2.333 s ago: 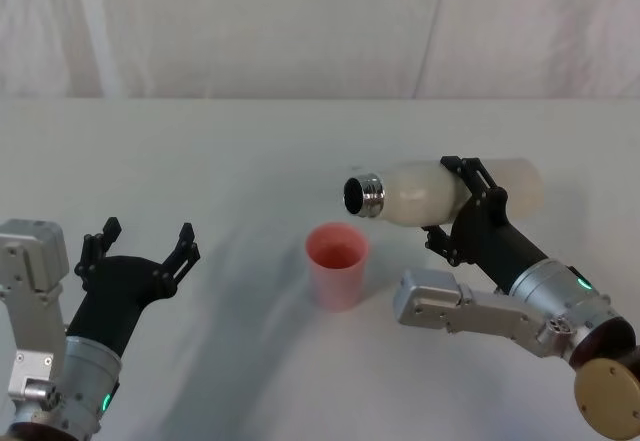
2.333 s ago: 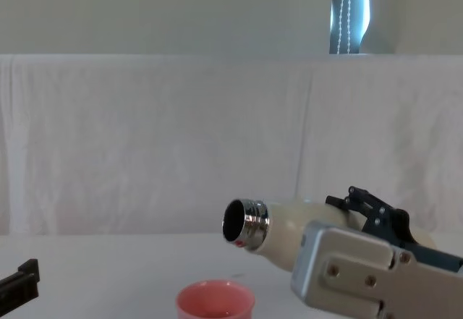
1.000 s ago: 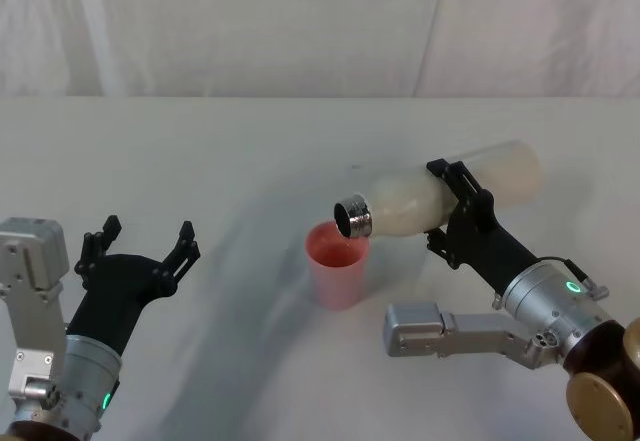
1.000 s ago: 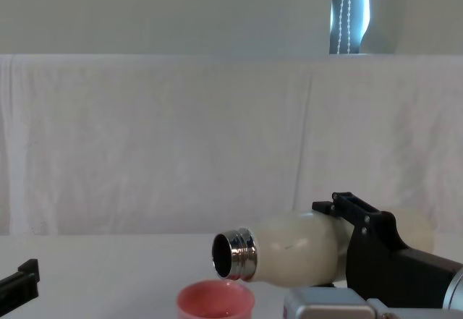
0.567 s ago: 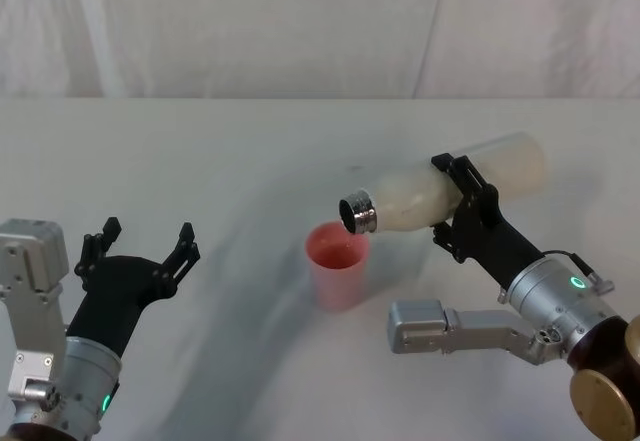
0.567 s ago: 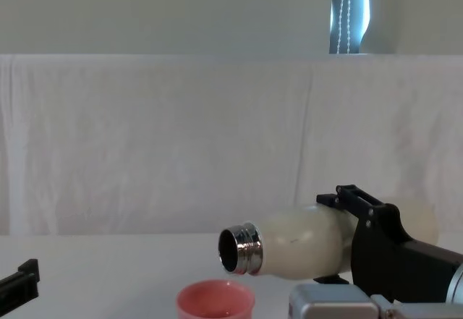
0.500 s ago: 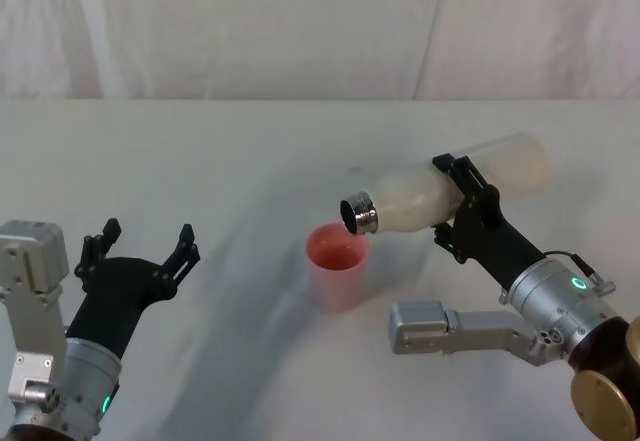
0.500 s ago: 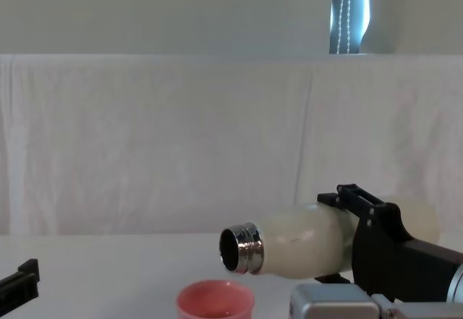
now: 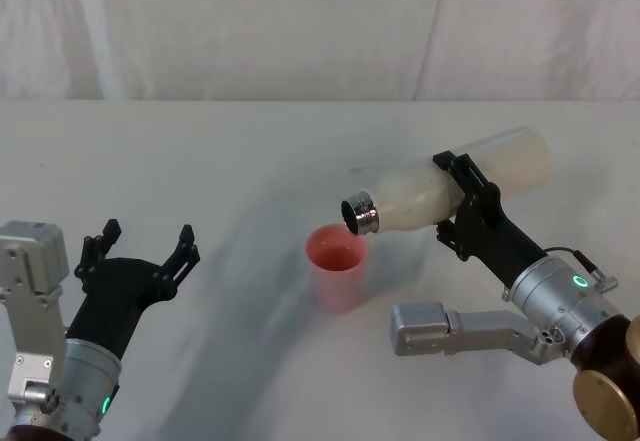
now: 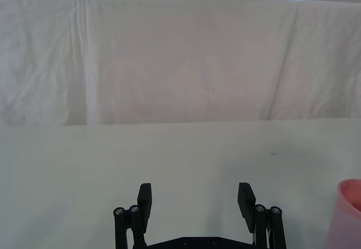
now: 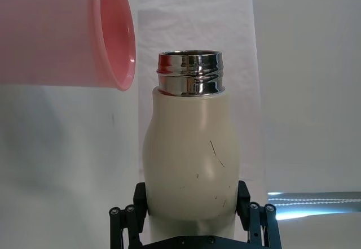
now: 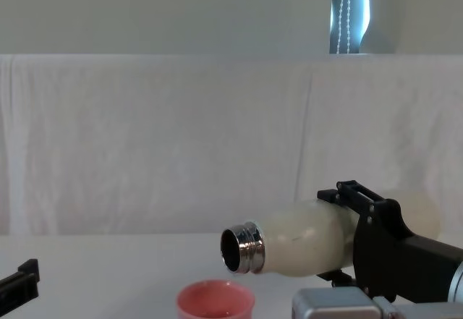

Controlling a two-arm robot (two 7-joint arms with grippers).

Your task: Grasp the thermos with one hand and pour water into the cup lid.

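The right claw point(image 9: 462, 204) is clamped around the body of the thermos point(image 9: 450, 193), a finger on either side of its wide middle, and holds it lying nearly flat in the air with the steel neck pointing toward the robot's left and dipping slightly. That tilt makes sense for pouring: the open mouth sits just above and a little to the right of the pink cup lid point(image 9: 337, 266), so anything running out should fall inside the rim rather than onto the counter point(image 9: 230, 161). No stream of water is visible in the views, so whether liquid is flowing cannot be told (the chest view hints at something shiny inside the cup, but it is too faint to be sure). The cup lid stands upright on the counter near the middle, in front of the robot, apart from the thermos neck with a clear gap between them. The left claw point(image 9: 140, 247) rests low at the robot's left, fingers spread wide and holding nothing, well apart from the cup, seemingly parked since one arm does the work.
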